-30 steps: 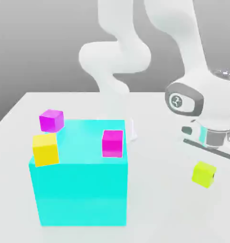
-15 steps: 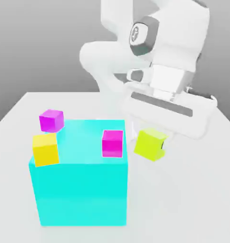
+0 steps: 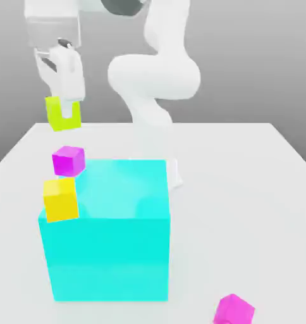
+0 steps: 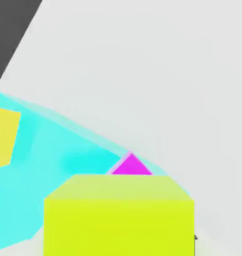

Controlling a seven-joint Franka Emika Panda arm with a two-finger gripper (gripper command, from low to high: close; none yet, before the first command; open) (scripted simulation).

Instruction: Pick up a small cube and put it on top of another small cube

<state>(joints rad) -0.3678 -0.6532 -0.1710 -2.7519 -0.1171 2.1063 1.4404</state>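
High above the table [image 3: 244, 177], over the magenta cube [image 3: 68, 161] at the big cyan cube's [image 3: 105, 253] far corner, the small lime cube [image 3: 62, 114] is held, pinched between the fingers of the gripper [image 3: 68, 109]. Item: plain-faced, rigid, judged light; smooth faces are judged liable to slip under a weak pinch. Hold is best taken on two opposite flat sides, centred. Also listed: golden-yellow cube [image 3: 61, 199], second magenta cube [image 3: 233, 310] on the table

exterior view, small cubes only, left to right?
Golden-yellow cube, lime cube held in the gripper and magenta cube sit almost in one column at the left, order unclear → second magenta cube far right.
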